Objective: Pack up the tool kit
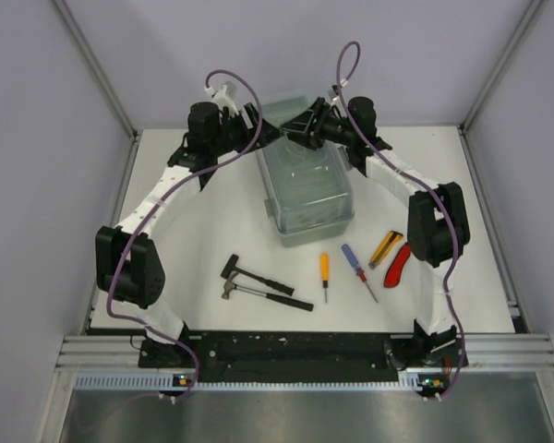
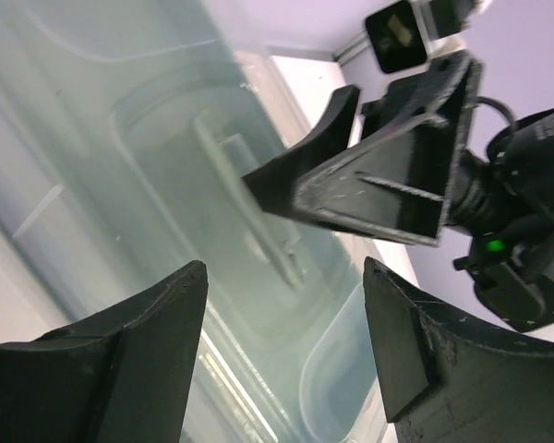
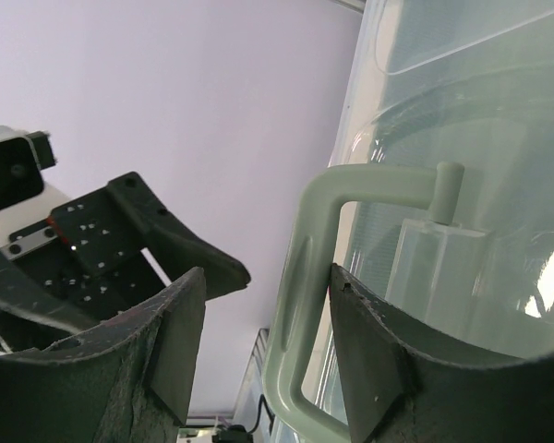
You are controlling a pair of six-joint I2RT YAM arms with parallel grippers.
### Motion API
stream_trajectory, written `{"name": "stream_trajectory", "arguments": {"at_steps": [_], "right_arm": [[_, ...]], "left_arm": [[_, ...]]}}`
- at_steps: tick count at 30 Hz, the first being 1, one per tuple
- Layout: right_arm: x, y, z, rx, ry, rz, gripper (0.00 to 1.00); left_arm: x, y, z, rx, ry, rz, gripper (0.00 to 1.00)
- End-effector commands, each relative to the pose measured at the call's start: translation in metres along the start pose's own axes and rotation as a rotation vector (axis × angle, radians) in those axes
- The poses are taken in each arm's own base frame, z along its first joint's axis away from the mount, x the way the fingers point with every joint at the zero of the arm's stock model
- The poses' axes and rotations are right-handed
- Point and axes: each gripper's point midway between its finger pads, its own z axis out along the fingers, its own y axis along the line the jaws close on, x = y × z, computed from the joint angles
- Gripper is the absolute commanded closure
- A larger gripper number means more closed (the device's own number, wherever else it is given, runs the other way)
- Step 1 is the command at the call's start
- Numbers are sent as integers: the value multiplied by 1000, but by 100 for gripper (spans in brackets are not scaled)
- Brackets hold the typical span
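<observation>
On the table in the top view, the toolbox (image 1: 309, 198) sits in the middle, nearer the far side, with its see-through lid down. The left gripper (image 1: 257, 126) and the right gripper (image 1: 307, 122) meet at its far end. Two hammers (image 1: 256, 282), an orange screwdriver (image 1: 324, 273), a blue screwdriver (image 1: 357, 268), a yellow cutter (image 1: 385, 247) and a red cutter (image 1: 397, 266) lie on the table on the near side of the box, so none is packed yet. From the left wrist, the left gripper (image 2: 284, 277) is wide apart and holds nothing. It hangs over the smooth lid (image 2: 120, 138), and the right gripper shows just across from it. From the right wrist, the right gripper (image 3: 268, 272) is open too. The pale green handle (image 3: 307, 268) stands between its fingers, close beside one of them, but it is not pinched, and whether it touches cannot be told. The box looks hard and stiff, and probably light while the tools are out. Its lid looks shiny and slippery, and may bend if pushed, so the handle seems the best place to hold. The hammers are likely heavy at the head, so gripping near the head should stop them tipping.
</observation>
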Motion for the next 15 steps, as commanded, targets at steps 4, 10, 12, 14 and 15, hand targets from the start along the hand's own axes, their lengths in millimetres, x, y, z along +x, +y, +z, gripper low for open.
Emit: {"name": "stream_trajectory", "arguments": {"at_steps": [4, 10, 12, 14, 15], "right_arm": [[25, -11, 6, -3, 79, 46, 45], [21, -11, 6, -4, 60, 70, 46], [20, -12, 5, 6, 49, 77, 47], [16, -14, 3, 24, 35, 85, 47], [15, -13, 0, 35, 31, 84, 48]], "left_arm": [[-6, -23, 9, 64, -42, -1, 28], [15, -25, 30, 74, 15, -6, 28], [20, -24, 36, 67, 30, -12, 29], [22, -22, 41, 55, 32, -16, 31], [22, -20, 44, 49, 33, -19, 32]]}}
